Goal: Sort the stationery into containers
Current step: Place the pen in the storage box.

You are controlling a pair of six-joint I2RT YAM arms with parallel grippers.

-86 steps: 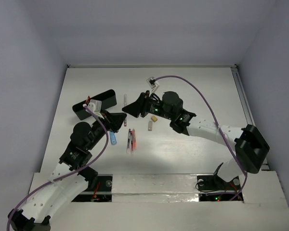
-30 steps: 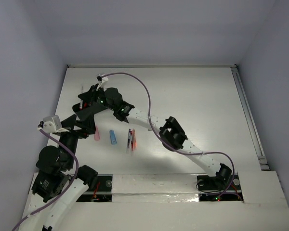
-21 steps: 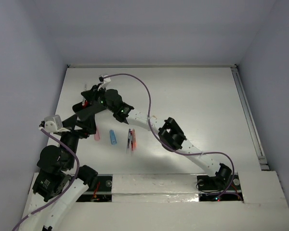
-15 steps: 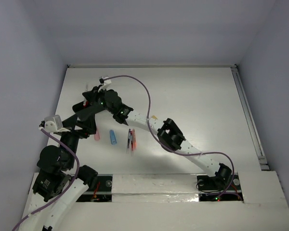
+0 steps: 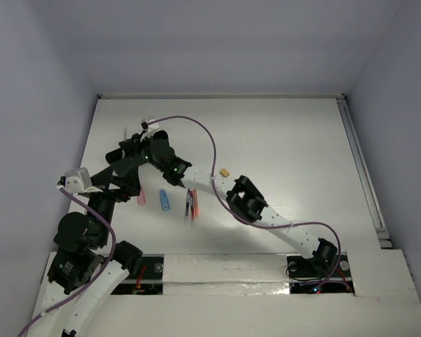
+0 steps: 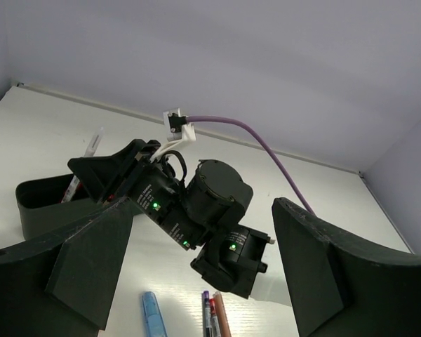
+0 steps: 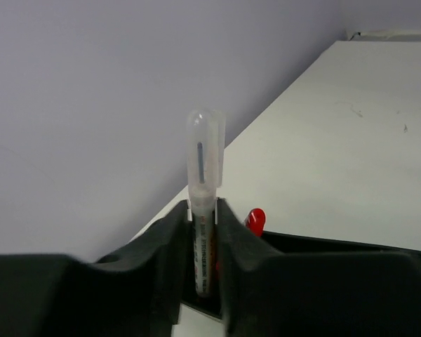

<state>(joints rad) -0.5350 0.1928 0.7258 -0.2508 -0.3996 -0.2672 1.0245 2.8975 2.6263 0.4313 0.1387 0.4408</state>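
Clear-capped pen (image 7: 204,210) stands upright, pinched by the fingers (image 7: 170,246) of my right hand (image 5: 129,150), over the black box (image 7: 323,243) on the table's (image 5: 288,140) left side, beside a red pen tip (image 7: 255,219). My left hand (image 5: 125,184) hangs nearby, spread wide, grasping nothing. Print on the pen is too small to read, and from above my right hand hides most of the box.

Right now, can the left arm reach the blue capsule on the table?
Probably yes. The open left gripper hangs beside the blue capsule, which lies uncovered on the table; the right arm crosses beyond it, not over it.
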